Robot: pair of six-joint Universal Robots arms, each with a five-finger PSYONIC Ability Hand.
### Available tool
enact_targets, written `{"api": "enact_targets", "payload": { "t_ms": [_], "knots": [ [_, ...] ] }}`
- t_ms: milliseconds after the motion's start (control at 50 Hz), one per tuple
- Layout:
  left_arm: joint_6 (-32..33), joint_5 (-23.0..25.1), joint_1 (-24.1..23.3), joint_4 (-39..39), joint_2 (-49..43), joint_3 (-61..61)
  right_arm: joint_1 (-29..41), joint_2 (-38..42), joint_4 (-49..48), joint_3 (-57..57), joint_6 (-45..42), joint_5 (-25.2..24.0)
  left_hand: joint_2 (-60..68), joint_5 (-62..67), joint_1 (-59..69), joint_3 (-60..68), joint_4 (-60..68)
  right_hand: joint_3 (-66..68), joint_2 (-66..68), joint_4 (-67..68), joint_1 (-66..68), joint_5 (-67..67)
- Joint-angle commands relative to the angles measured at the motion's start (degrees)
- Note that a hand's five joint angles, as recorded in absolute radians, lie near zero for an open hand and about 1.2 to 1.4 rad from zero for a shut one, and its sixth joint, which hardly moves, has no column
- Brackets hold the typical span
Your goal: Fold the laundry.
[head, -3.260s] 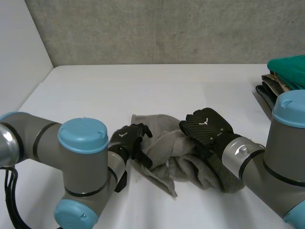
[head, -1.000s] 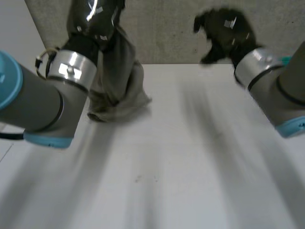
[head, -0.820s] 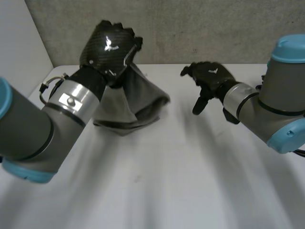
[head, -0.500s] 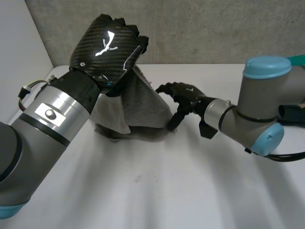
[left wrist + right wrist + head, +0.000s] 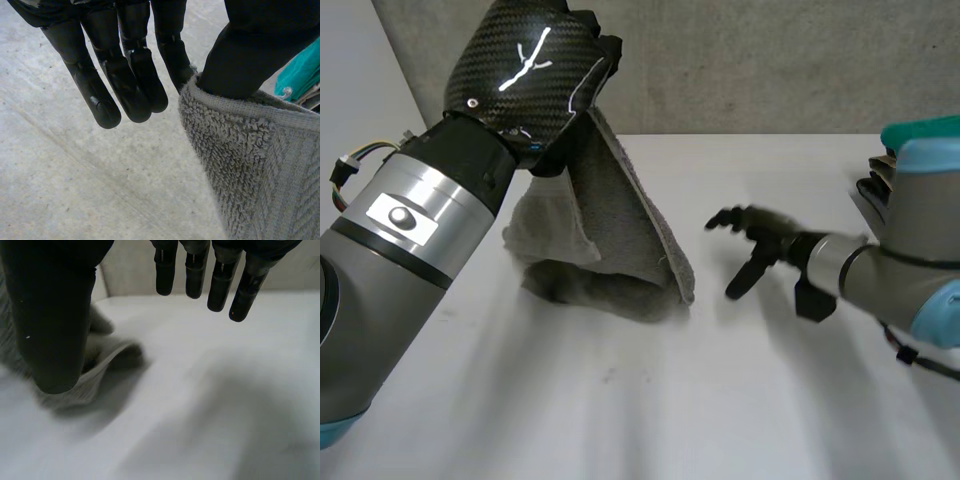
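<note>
The grey terry towel hangs from the raised left hand onto the white table at left. The left wrist view shows the thumb pinching the towel's hem, fingers straight. Right of the towel and apart from it, the right hand has its fingers spread wide, empty.
</note>
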Motion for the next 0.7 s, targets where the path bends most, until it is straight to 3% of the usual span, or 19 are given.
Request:
{"api": "enact_targets", "payload": {
  "t_ms": [20, 180, 220, 280, 380, 460, 560, 640, 700],
  "knots": [
    [0.1, -1.4, -0.1, -0.3, 0.1, 0.6, 4.8, 5.4, -2.2, -1.6, 7.1, -3.1, 11.5, 14.9, 14.9, 11.6, 11.1, 2.9, 1.1, 2.1, 4.3, 2.3],
    [0.0, -1.5, -0.1, -0.9, 1.7, 0.9, 10.4, 10.3, -8.8, -4.7, 15.7, -3.5, 11.5, 14.9, 14.9, 11.6, 11.1, 5.9, 4.1, 5.2, 7.3, 5.3],
    [0.0, -1.6, -0.2, -0.9, 2.1, 1.1, 11.1, 11.0, -9.9, -5.3, 16.7, -3.6, 11.5, 14.9, 14.9, 11.6, 11.1, 16.1, 14.3, 15.4, 17.5, 15.5],
    [0.0, -2.0, -0.1, -0.9, 2.5, 1.4, 11.4, 11.0, -10.6, -5.5, 16.8, -2.6, 11.5, 14.9, 14.9, 11.6, 11.1, 63.7, 61.9, 63.0, 65.1, 63.1],
    [0.1, -3.3, 0.1, -1.1, 3.0, 1.3, 10.1, 6.1, -11.1, -4.7, 14.8, 0.0, 11.5, 14.9, 14.9, 11.6, 11.1, 63.9, 62.1, 63.1, 65.3, 63.3],
    [0.1, -3.8, 1.2, -2.2, 4.2, 0.6, 4.6, -5.4, -9.3, -3.1, 5.0, 1.1, 11.5, 14.9, 14.9, 11.6, 11.1, 63.9, 62.1, 63.1, 65.3, 63.3],
    [0.1, -3.8, 7.8, -7.5, 4.8, -0.9, -4.1, -18.5, -0.2, -0.6, -19.4, 2.0, 11.5, 14.9, 14.9, 11.6, 11.1, 63.9, 62.1, 63.1, 65.3, 63.3],
    [-0.4, -3.4, 12.6, -12.7, 4.7, -1.8, -4.8, -23.6, 5.4, 0.1, -33.1, 2.6, 11.5, 14.9, 14.9, 11.6, 11.1, 63.9, 62.1, 63.1, 65.3, 63.3],
    [-0.6, -3.3, 13.8, -15.6, 3.4, -2.7, -4.7, -25.3, 8.1, 1.1, -37.0, 3.6, 11.5, 14.9, 14.9, 11.6, 11.1, 63.9, 62.1, 63.1, 65.3, 63.3]
  ]
}}
